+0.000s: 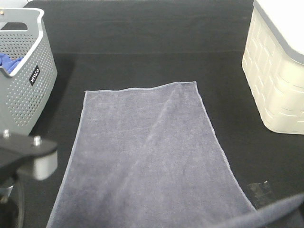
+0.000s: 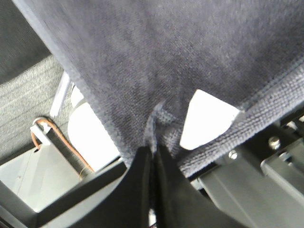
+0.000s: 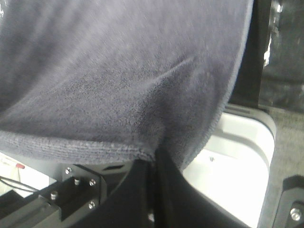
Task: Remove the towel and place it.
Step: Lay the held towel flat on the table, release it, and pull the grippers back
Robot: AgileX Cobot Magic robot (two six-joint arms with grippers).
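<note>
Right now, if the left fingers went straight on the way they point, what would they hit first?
The towel. The left fingers are shut on a pinch of it, and its cloth fills the way ahead. What lies behind it is hidden.

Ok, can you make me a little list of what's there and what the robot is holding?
towel: slate-grey, spread across the black table
left end effector: shut on the towel's edge
right end effector: shut on the towel's edge
grey basket: at the left, blue cloth inside
cream bin: at the right
</note>
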